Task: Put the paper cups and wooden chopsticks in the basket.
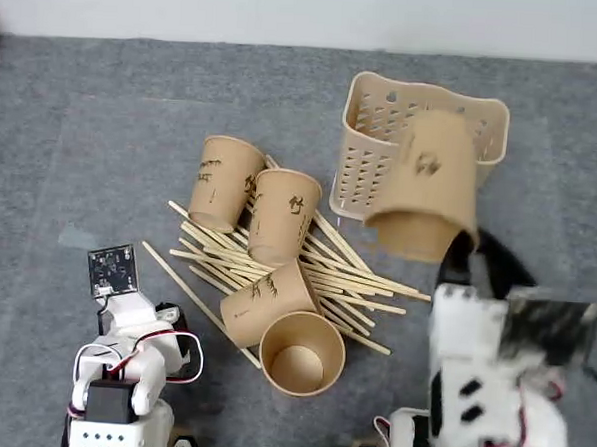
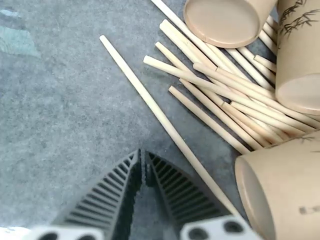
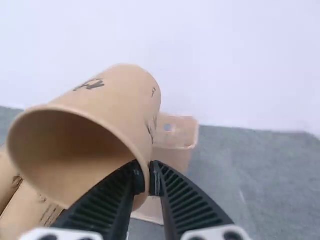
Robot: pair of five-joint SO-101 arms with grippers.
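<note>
The right tool [image 3: 146,176] has its jaws closed to a thin gap, clamped on the rim of a paper cup [image 3: 95,135]. The cup is lifted and tilted. In the high view it overlaps the near rim of the basket [image 1: 361,177], with its base towards the basket's inside and its open mouth [image 1: 413,235] facing back at the right arm. From the right wrist camera, a corner of the basket [image 3: 175,137] shows just behind the held cup.

The basket is pale and lattice-walled and stands upright on the grey counter [image 1: 82,152]. Beside it, on the side towards the left arm, lies the pile of wooden chopsticks [image 1: 346,276], fanned out and crossing each other. Its nearest sticks lie close to the foot of the basket.

Four more cups lie with the pile:
- Two cups [image 1: 224,183] [image 1: 282,215] lie on their sides next to each other on top of the sticks.
- A third cup [image 1: 269,302] lies on its side further from the basket.
- A fourth cup [image 1: 302,354] touches the third and shows its open mouth to the overhead camera.

A single chopstick [image 2: 160,117] lies apart from the pile on the side away from the basket.

The left tool [image 2: 141,160] is pressed shut and holds nothing. It hangs over bare counter just beside that stray chopstick, well apart from the basket.
</note>
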